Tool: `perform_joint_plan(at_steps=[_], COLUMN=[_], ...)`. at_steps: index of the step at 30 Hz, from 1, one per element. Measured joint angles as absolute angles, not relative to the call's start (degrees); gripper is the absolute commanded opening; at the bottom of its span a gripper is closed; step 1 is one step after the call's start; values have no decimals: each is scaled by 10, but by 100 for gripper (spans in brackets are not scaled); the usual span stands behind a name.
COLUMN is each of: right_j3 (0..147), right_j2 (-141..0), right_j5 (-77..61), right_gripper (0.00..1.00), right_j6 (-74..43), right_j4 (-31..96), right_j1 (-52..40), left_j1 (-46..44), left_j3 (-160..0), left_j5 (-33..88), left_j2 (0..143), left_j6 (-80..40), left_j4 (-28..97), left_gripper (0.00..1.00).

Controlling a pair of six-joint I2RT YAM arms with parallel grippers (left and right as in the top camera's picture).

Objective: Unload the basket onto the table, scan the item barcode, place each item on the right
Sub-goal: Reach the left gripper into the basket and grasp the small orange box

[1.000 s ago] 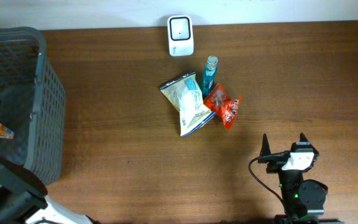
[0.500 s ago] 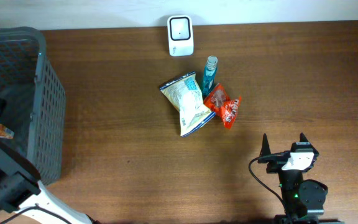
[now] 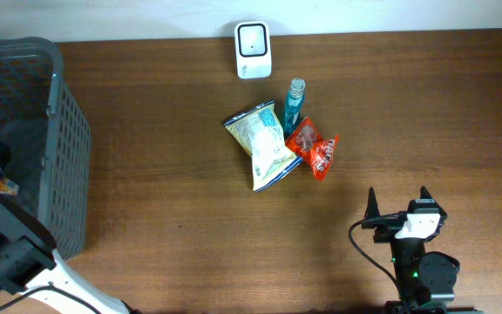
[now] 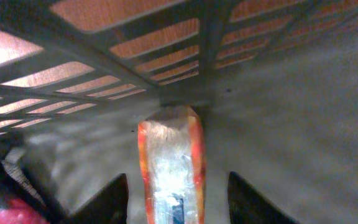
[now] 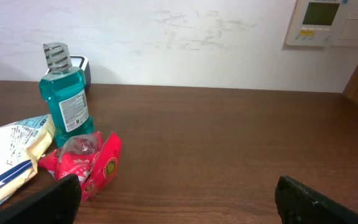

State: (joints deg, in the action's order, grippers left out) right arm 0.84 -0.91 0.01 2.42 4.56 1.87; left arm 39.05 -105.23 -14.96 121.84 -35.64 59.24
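Overhead, the counter was evenly and brightly lit and sharp, with only faint, short shadows. The left wrist view was dim and blurred. Light came through the basket mesh, and the packet looked smeared. The right wrist view was bright against a pale wall. There the right hand showed only as dark, soft-edged fingers.

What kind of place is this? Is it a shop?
Probably a pretend shop checkout on a table: a white scanner, a grey shopping basket, and snack bags beside a mouthwash bottle.
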Motion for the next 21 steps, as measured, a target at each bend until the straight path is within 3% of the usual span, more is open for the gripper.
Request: perform_joint_plan(at_steps=[1,3,11,21], right_j3=[8,8,8,8], right_j2=[-9,-9,-9,-9], right_j5=[0,0,0,0], right_gripper=[98,99,98,98], right_j6=[24,24,24,24], right_j4=[46,46,46,45], right_j1=[19,19,19,19], left_j1=[391,391,391,362], left_j3=[-1052,-1052,-1111,-1166], left_j5=[-154,-157,-137,100], left_j2=[1218,1218,1204,944], left_j6=[-356,-357,-357,-359], left_j4=[595,597,626,563], left_gripper=[11,1,0,0])
